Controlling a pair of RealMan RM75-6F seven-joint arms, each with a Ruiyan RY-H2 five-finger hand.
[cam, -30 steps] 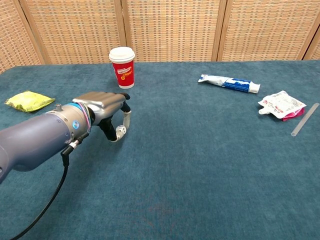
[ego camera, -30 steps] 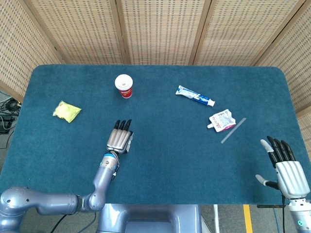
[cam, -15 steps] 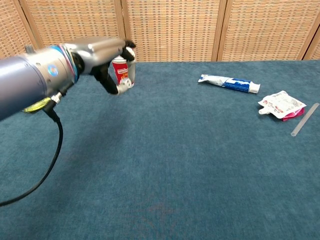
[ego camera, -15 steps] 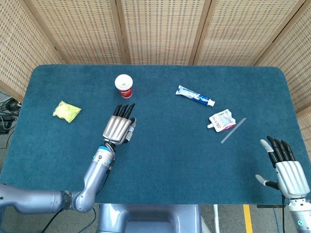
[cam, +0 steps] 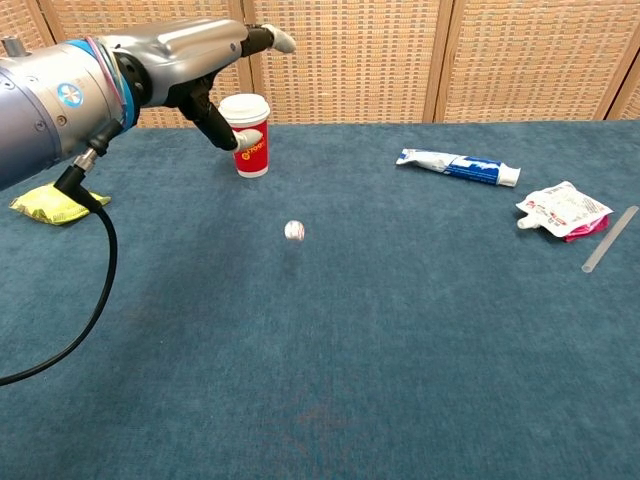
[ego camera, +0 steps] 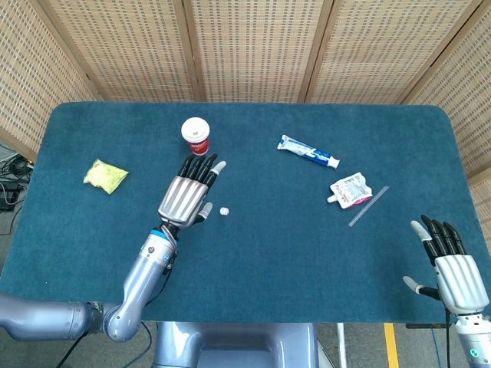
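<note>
on the blue cloth table [ego camera: 253,253] lie six loose things, one of each kind: one small white die [ego camera: 224,211], one red paper cup [ego camera: 196,136] with a white lid, one yellow packet [ego camera: 106,175], one toothpaste tube [ego camera: 308,152], one white and pink pouch [ego camera: 350,189] and one clear straw [ego camera: 369,205].

two hands show. the left hand [ego camera: 186,198] is raised above the table with its fingers stretched out and spread, grasping nothing; its fingertips reach toward the cup, which stands upright just beyond them. in the chest view the same left hand [cam: 196,62] hangs high at the upper left, partly in front of the cup [cam: 246,134].

the die sits just to the right of the left hand in the head view, apart from it. in the chest view the die [cam: 294,231] looks slightly blurred, in front of and a little right of the cup, and whether it rests on the cloth i cannot tell.

the right hand [ego camera: 454,268] is at the near right edge of the table, released, fingers straight and apart, well away from everything; the straw and pouch are the nearest things to it. the yellow packet lies far left, the toothpaste tube right of the cup toward the far side.
</note>
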